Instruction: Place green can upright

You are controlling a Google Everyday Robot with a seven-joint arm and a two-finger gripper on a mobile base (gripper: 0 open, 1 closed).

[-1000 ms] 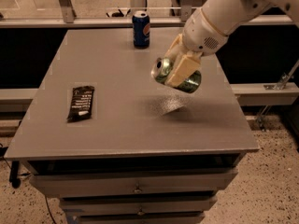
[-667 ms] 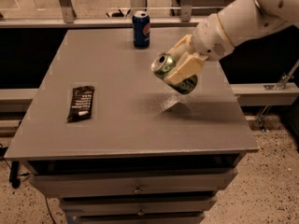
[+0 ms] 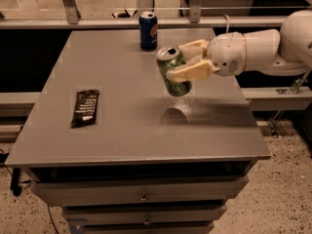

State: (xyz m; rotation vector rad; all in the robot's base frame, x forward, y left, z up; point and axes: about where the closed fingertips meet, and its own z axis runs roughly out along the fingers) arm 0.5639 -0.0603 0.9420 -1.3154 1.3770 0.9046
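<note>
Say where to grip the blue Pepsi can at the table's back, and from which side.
Grip the blue aluminium Pepsi can around its mid-body, coming in level from the front: it stands upright with bare grey tabletop there. The hand, above the table's right half, is shut on the mottled green soda can, so that probably goes down first.

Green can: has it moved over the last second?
Yes. Held in the gripper, the green can has shifted slightly left, closer to the blue Pepsi can, and tilted nearer upright.
</note>
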